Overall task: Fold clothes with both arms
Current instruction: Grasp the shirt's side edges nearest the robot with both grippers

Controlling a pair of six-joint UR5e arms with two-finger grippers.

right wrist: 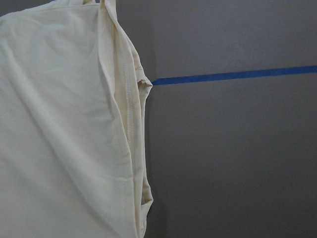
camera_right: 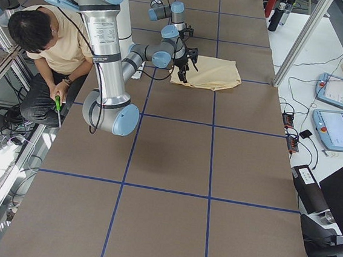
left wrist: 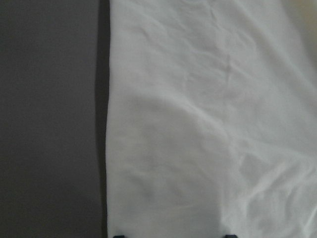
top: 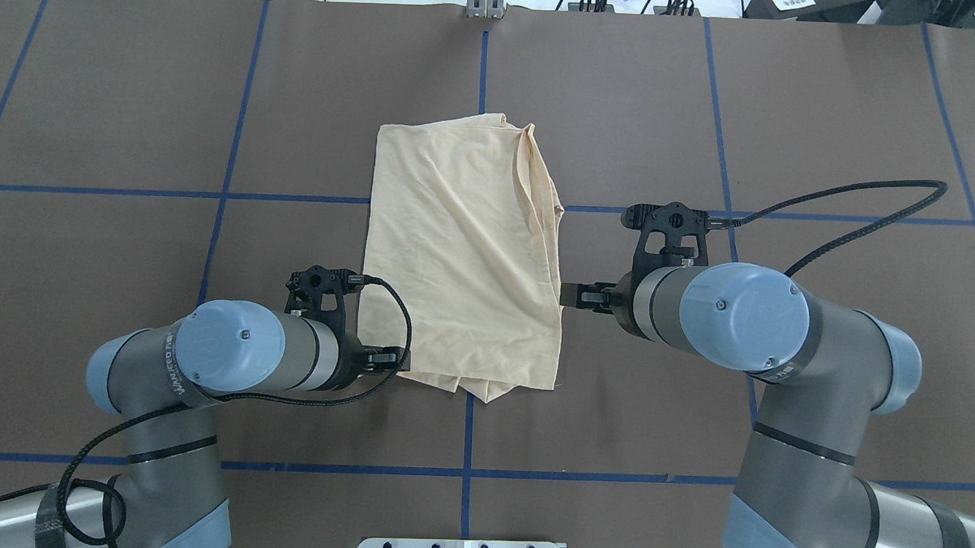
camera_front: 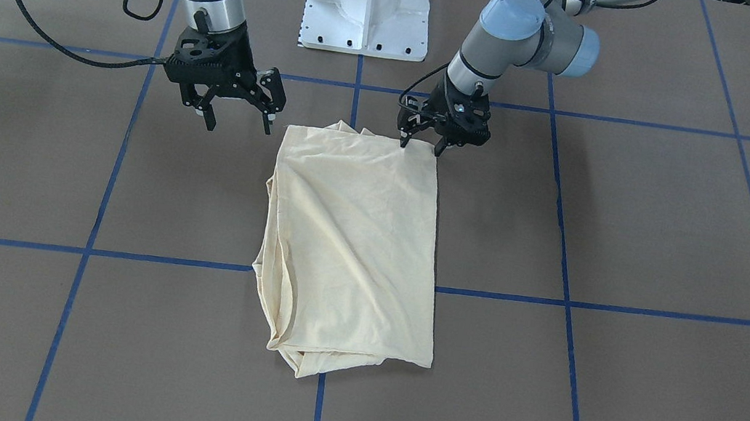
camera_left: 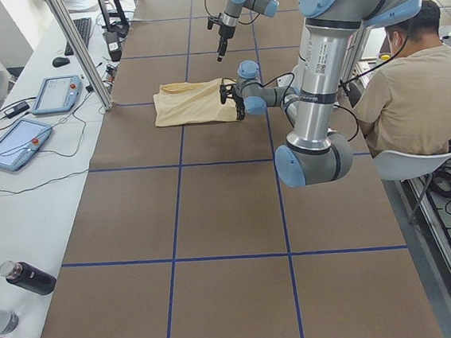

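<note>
The cream-yellow shirt [camera_front: 356, 237] lies folded into a long rectangle on the brown table, with its print hidden; it also shows in the overhead view [top: 456, 248]. My left gripper [camera_front: 420, 148] is open, its fingertips [camera_front: 403, 144] down at the shirt's corner nearest the robot. In the left wrist view the shirt [left wrist: 208, 124] fills the right two-thirds of the frame and two fingertip ends [left wrist: 117, 235] stand wide apart over it. My right gripper [camera_front: 238, 121] is open and empty, hanging above the table just beside the shirt's other near corner. The right wrist view shows the shirt's layered edge [right wrist: 131, 124].
The white pedestal base [camera_front: 369, 4] stands between the arms. Blue tape lines [camera_front: 625, 307] grid the brown table. A seated person [camera_left: 406, 96] is behind the robot. Tablets [camera_left: 15, 141] and bottles [camera_left: 28, 277] lie on the side bench.
</note>
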